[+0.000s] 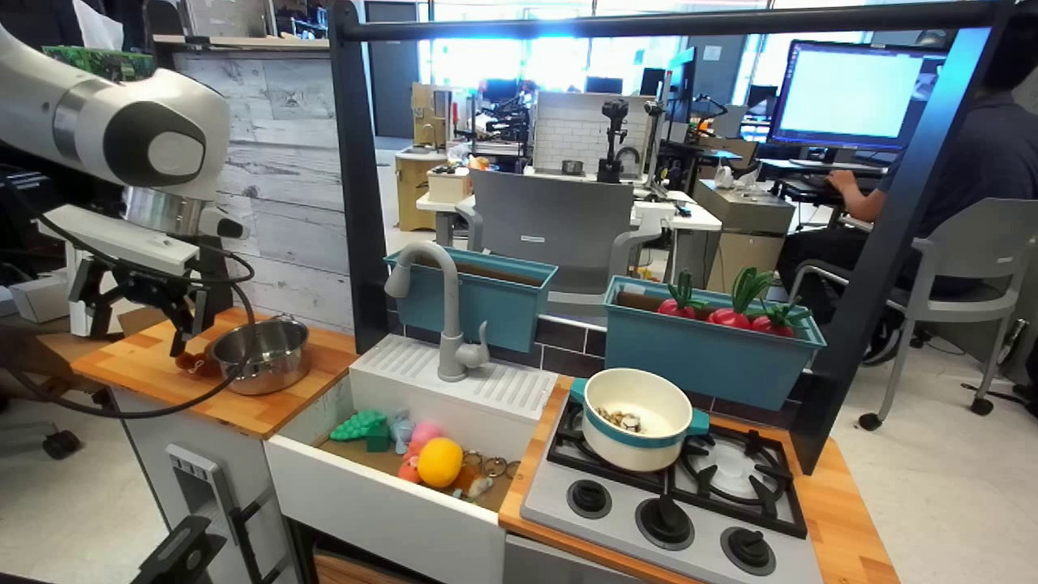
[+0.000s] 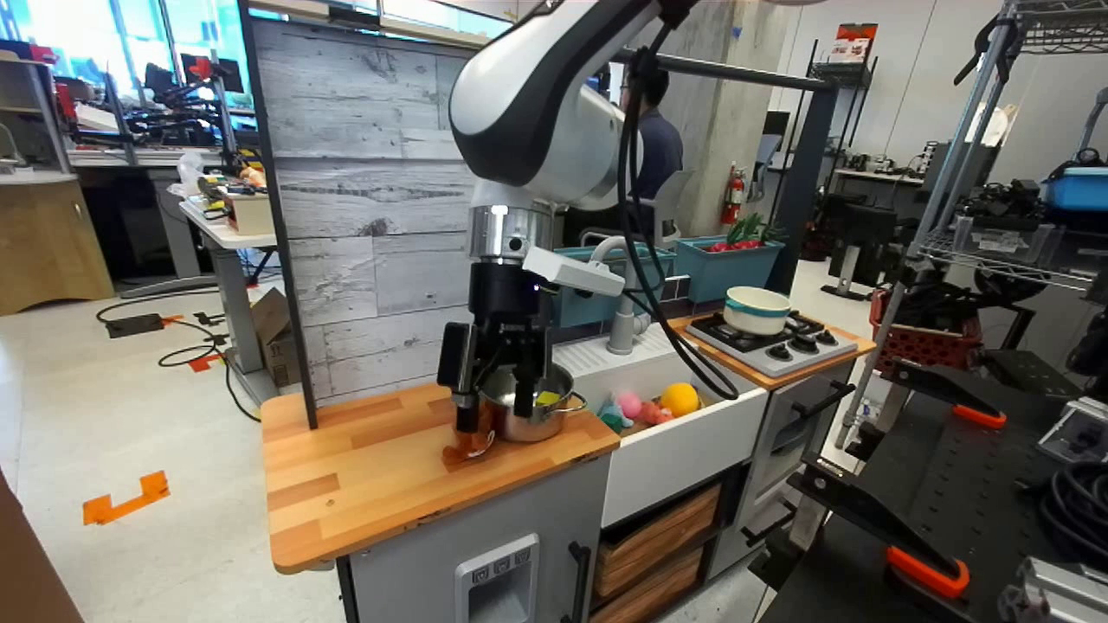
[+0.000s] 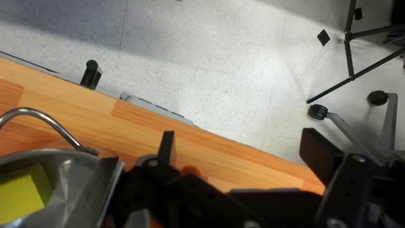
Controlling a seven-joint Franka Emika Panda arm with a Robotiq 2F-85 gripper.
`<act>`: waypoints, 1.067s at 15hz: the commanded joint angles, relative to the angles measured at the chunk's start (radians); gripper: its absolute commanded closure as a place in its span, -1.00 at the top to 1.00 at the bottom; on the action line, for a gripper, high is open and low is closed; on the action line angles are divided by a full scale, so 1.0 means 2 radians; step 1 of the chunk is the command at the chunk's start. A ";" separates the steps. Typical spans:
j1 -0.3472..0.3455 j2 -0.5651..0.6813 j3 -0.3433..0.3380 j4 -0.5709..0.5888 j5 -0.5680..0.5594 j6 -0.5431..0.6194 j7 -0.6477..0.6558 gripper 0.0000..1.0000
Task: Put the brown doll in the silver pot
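Note:
The small brown-orange doll (image 1: 197, 364) lies on the wooden counter beside the silver pot; it also shows in an exterior view (image 2: 470, 446). In the wrist view only a small part of the doll (image 3: 190, 170) shows past the left finger. The shiny silver pot (image 1: 268, 361) stands upright on the counter with a yellow block (image 3: 20, 198) inside; the pot also shows in an exterior view (image 2: 530, 426) and the wrist view (image 3: 71, 180). My gripper (image 1: 139, 334) is open and empty above the counter, with one finger close over the doll, near the pot.
A grey-white wall panel (image 1: 280, 186) stands behind the counter (image 2: 372, 476). The sink (image 1: 381, 495) holds several toys, with a faucet (image 1: 452, 324) behind it. A cream pot (image 1: 636, 450) sits on the stove. A black cable (image 1: 162, 412) loops from the arm past the silver pot.

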 commanded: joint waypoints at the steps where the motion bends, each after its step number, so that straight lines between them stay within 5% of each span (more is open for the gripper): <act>1: 0.000 0.024 -0.013 0.033 0.005 -0.044 -0.003 1.00; 5: -0.001 0.042 -0.026 0.053 0.004 -0.059 0.004 1.00; 16: 0.014 0.079 -0.044 0.089 -0.004 0.040 0.041 1.00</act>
